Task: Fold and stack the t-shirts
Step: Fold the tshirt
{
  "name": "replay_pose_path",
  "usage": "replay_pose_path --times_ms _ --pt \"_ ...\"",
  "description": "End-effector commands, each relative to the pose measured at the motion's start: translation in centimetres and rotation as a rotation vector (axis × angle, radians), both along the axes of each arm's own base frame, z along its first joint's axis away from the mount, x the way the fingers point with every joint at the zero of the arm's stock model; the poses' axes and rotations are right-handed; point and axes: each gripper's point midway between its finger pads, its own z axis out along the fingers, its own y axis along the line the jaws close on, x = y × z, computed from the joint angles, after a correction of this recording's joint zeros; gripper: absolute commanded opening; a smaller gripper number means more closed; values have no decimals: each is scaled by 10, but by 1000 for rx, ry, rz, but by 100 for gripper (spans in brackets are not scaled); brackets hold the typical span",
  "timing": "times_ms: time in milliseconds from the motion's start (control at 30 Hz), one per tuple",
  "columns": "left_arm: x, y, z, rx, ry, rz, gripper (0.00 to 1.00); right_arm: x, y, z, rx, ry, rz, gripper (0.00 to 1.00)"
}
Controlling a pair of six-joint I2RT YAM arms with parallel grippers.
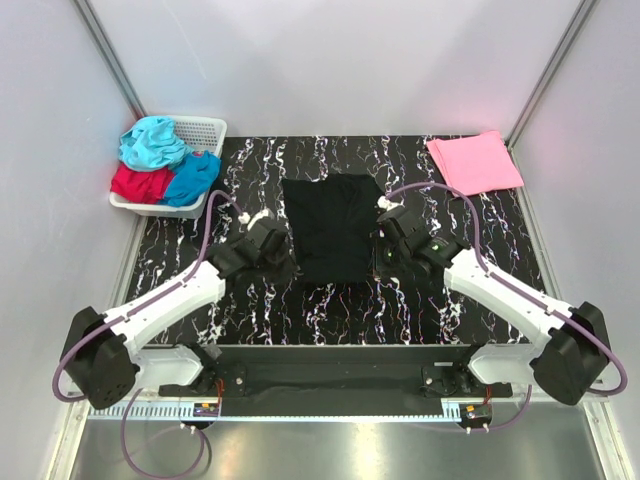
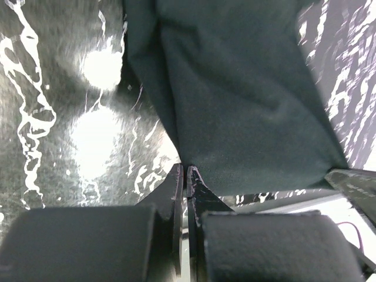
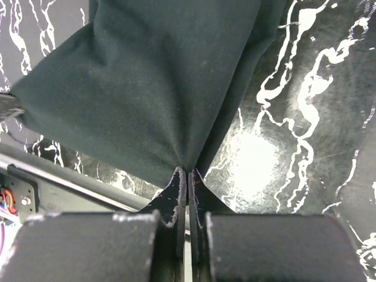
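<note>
A black t-shirt point(image 1: 333, 225) lies in a folded rectangle at the middle of the table, its near edge lifted at both corners. My left gripper point(image 1: 290, 266) is shut on the near left corner, and the left wrist view shows the cloth point(image 2: 247, 100) pinched at the closed fingertips point(image 2: 185, 170). My right gripper point(image 1: 379, 262) is shut on the near right corner, where the cloth point(image 3: 147, 88) runs into the closed tips point(image 3: 188, 171). A folded pink t-shirt point(image 1: 476, 161) lies at the back right. Teal point(image 1: 152, 142), red point(image 1: 138, 183) and blue point(image 1: 193, 176) t-shirts are heaped in the basket.
A white lattice basket point(image 1: 206, 130) stands at the back left corner of the black marbled table point(image 1: 330, 310). Grey walls close in the left, right and back sides. The arms' bases and a metal rail point(image 1: 330, 372) run along the near edge.
</note>
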Motion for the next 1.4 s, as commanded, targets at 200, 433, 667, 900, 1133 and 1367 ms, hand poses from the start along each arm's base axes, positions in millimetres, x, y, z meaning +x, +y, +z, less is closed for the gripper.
replay_pose_path --times_ms 200,433,667,900,1133,1367 --pt "58 -5 54 94 -176 48 0 52 4 50 -107 -169 -22 0" --pt "107 -11 72 106 -198 75 0 116 22 66 -199 -255 -34 0" --pt "148 15 79 141 -211 151 0 190 8 66 -212 -277 -110 0" --pt "205 23 74 168 -204 160 0 250 -5 51 -228 -278 -142 0" --pt "254 21 81 164 -224 164 0 303 -10 71 -229 -353 -178 0" --pt "319 20 45 161 -198 181 0 374 -22 24 -225 -328 -226 0"
